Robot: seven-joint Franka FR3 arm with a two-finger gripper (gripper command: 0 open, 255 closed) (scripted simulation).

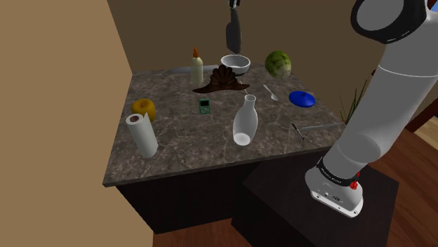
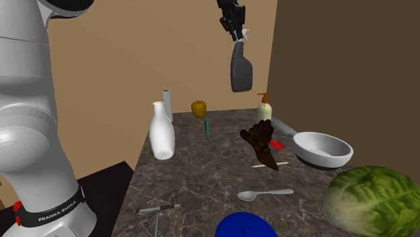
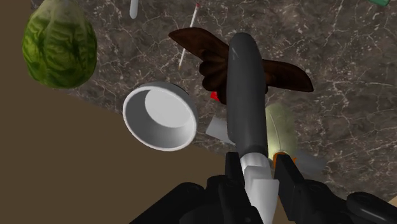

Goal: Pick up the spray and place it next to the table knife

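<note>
- Your table (image 1: pixel 182 151) has nothing touching the spray, which hangs high over its far edge.
- You see the cabbage (image 1: pixel 278 63) at that far edge.
- The white bowl (image 1: pixel 235 64) sits just beside it.
- The dark grey spray (image 2: pixel 241 71) dangles upright, body down.
- Your tool (image 2: pixel 237 31) pinches the spray's white neck between both fingers.
- The knife (image 1: pixel 319 127) lies near the stand, well apart from the spray.

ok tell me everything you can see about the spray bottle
The spray bottle has a smooth dark grey body, widest at the base, and a white trigger head. It hangs roughly upright, head up, high above the back of the marbled counter, close to over the white bowl. The hand is shut on its white head, and nothing else touches it.
</note>
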